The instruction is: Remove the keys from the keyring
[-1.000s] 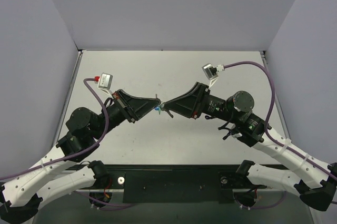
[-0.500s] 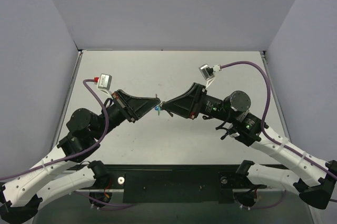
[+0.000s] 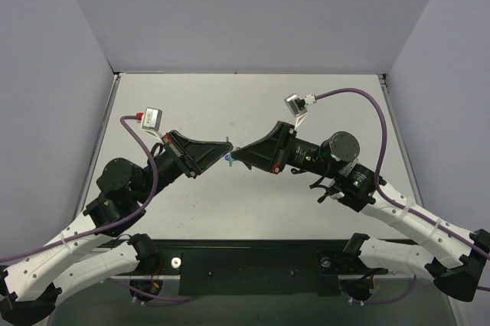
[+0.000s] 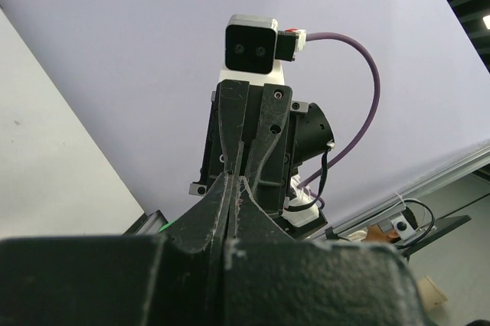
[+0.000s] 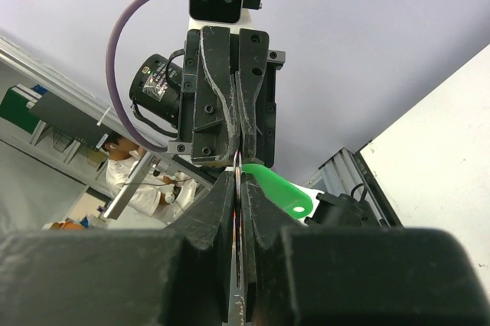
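Location of keys: the keys [image 3: 229, 158] are held up in the air, above the middle of the table [image 3: 253, 104], in the small gap where the two claw tips meet.
Left claw: the left claw [image 3: 228, 145] is seen pressed together. Whether anything is nipped at its tip cannot be told.
Right claw: the right claw [image 5: 239, 202] is pressed together on a thin silver edge that runs between its fingers. This edge is taken to be the keyring [image 5: 239, 177], seen edge-on.
Weight: the bunch is judged very light, since every piece is tiny.
Stiffness: the metal blades and the ring are judged rigid. The ring is probably springy where its coils must be parted.
Slip: bare metal is expected to slide between hard fingers, and a key may twist or drop if it is pinched near its tip.
Where to hold: the ring is best gripped on its wire, away from the split. A key is best taken by its broad head, the plastic ones giving the surest purchase.
Fragility: little risk of breakage is judged.
Count of claws: two.
Count of rings: one.
Count of coloured heads: one green-headed key [image 5: 282, 188] is seen beside the right claw. One blue speck is seen from above, taken to be the blue-headed key [image 3: 230, 162].
Count of bare keys: they cannot be made out.
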